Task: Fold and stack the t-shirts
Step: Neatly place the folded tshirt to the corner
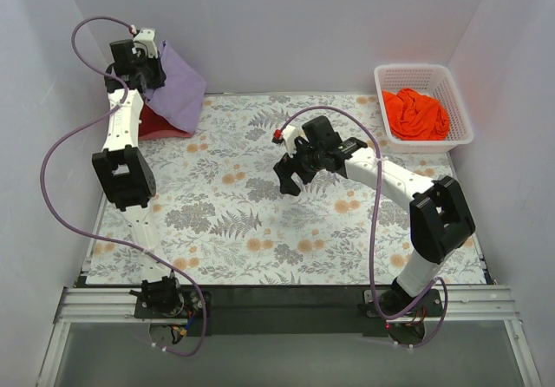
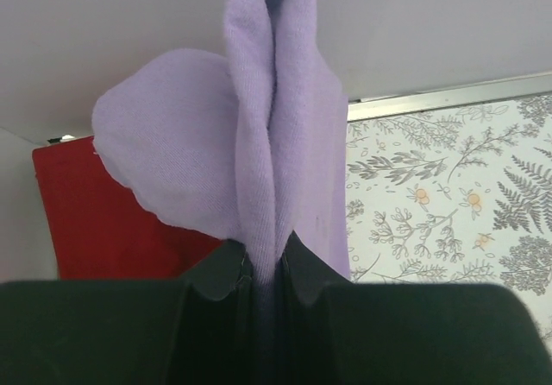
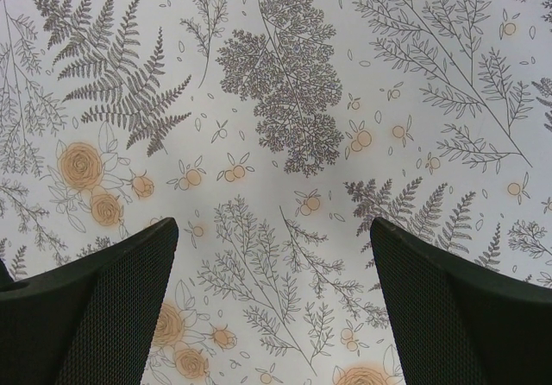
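My left gripper [image 1: 146,68] is raised at the far left corner, shut on the lavender-purple t-shirt [image 1: 178,85], which hangs folded from it over the dark red t-shirt [image 1: 158,123] lying flat on the table. In the left wrist view the lavender cloth [image 2: 259,143] is pinched between my fingers, the red shirt [image 2: 95,212] behind it. The bright orange t-shirt [image 1: 416,114] lies crumpled in the white basket [image 1: 460,101]. My right gripper [image 1: 293,177] is open and empty above the middle of the table; its view shows only the patterned cloth between the fingers [image 3: 95,307].
The floral table cloth [image 1: 260,222] covers the table. White walls stand close at the left, back and right. The basket sits at the far right corner. A metal rail [image 1: 286,305] runs along the near edge by the arm bases.
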`<action>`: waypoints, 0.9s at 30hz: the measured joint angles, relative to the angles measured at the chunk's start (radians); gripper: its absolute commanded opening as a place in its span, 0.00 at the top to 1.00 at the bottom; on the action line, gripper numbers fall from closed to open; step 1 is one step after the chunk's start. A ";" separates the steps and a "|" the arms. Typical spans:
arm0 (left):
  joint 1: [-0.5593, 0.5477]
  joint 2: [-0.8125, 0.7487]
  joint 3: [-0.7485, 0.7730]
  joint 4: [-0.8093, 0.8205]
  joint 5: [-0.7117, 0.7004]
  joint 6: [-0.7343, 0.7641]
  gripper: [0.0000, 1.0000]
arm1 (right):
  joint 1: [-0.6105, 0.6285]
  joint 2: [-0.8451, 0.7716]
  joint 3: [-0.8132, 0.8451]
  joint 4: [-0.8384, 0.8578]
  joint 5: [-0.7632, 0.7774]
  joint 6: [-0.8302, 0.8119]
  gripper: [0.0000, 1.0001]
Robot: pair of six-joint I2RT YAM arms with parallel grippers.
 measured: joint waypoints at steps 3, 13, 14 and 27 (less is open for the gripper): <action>0.014 0.016 0.008 0.006 0.002 0.011 1.00 | 0.000 0.011 0.000 -0.001 0.000 0.001 0.02; 0.069 0.115 0.029 0.078 -0.001 0.062 1.00 | 0.000 0.044 0.000 -0.003 -0.005 0.002 0.02; 0.074 0.124 0.029 0.087 -0.002 0.068 1.00 | 0.000 0.050 0.000 -0.003 -0.007 0.003 0.02; 0.101 0.184 0.029 0.214 -0.122 0.145 0.38 | 0.000 0.094 0.035 -0.032 -0.018 0.006 0.02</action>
